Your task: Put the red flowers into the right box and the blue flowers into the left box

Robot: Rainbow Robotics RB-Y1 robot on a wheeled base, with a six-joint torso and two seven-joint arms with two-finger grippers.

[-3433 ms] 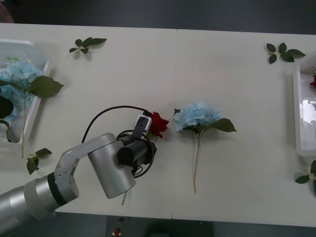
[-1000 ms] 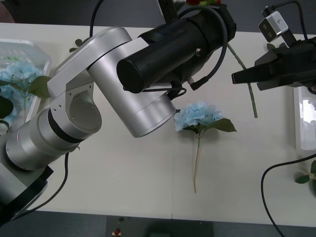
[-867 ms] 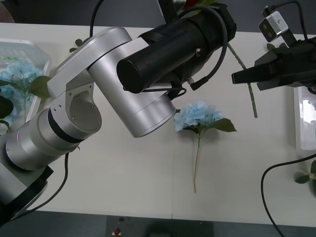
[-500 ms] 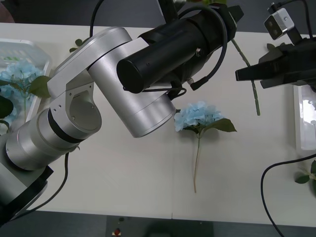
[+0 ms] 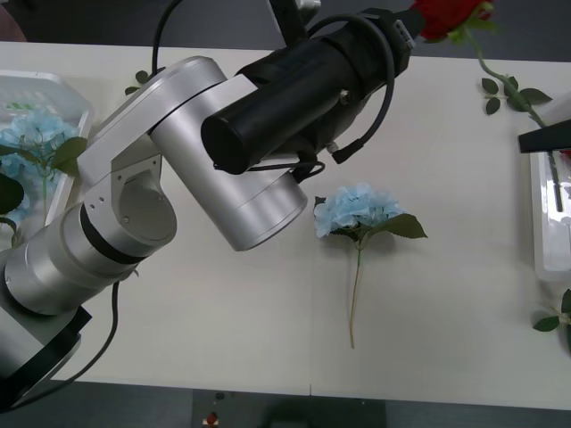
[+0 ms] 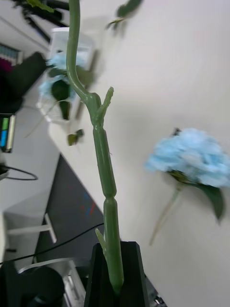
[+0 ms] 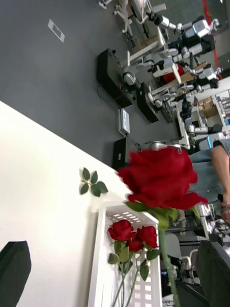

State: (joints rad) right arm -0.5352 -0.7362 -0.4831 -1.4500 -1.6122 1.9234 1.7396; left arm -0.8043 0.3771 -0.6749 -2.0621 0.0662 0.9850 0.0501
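Observation:
A red rose (image 5: 443, 12) hangs in the air past the table's far edge, with its stem (image 6: 103, 158) slanting down to my right gripper (image 6: 113, 249). That gripper (image 5: 542, 140) is shut on the stem's lower end, high above the right box's edge. In the left wrist view the rose (image 7: 160, 181) floats between the black fingers of my open left gripper (image 7: 114, 247), touching neither. Beyond it, the right box (image 7: 103, 268) holds other red roses (image 7: 132, 235). One blue flower (image 5: 359, 211) lies mid-table. The left box (image 5: 71, 102) holds blue flowers (image 5: 31, 134).
My raised left arm (image 5: 232, 152) spans the table's left and middle and hides much of it. Loose leaf sprigs lie at the far right (image 5: 510, 94) and near the right edge (image 5: 551, 321). Open tabletop runs along the front edge around the lying blue flower.
The left arm lifted the rose off the table and the right gripper took its stem. In the last half second the right gripper carried the rose rightward, out from the left gripper.

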